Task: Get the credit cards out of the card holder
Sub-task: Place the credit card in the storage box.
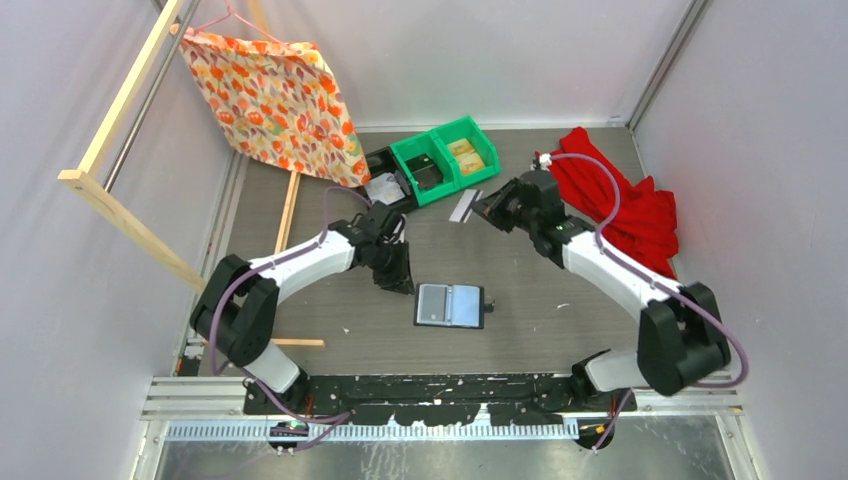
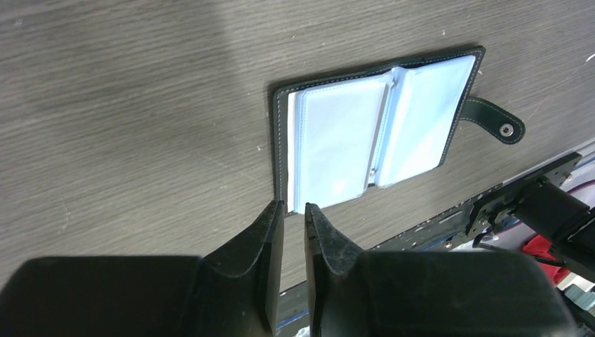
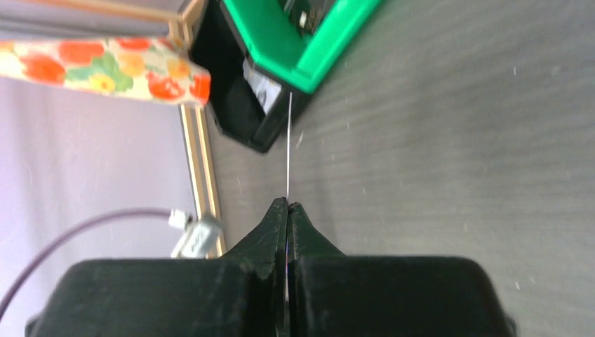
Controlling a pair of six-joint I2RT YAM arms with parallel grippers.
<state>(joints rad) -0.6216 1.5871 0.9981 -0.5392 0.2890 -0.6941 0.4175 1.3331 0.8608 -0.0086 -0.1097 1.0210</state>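
Observation:
The card holder lies open on the table, black with glossy grey sleeves, snap tab to the right; it also shows in the left wrist view. My left gripper hovers at its left edge, its jaws a narrow gap apart with nothing between them. My right gripper is raised near the green bin and shut on a pale credit card. In the right wrist view the card shows edge-on as a thin white line sticking out of the gripper. I cannot tell whether cards remain in the sleeves.
A green two-compartment bin and a black bin stand at the back centre. A red cloth lies at the right. A floral cloth hangs on a wooden frame at the back left.

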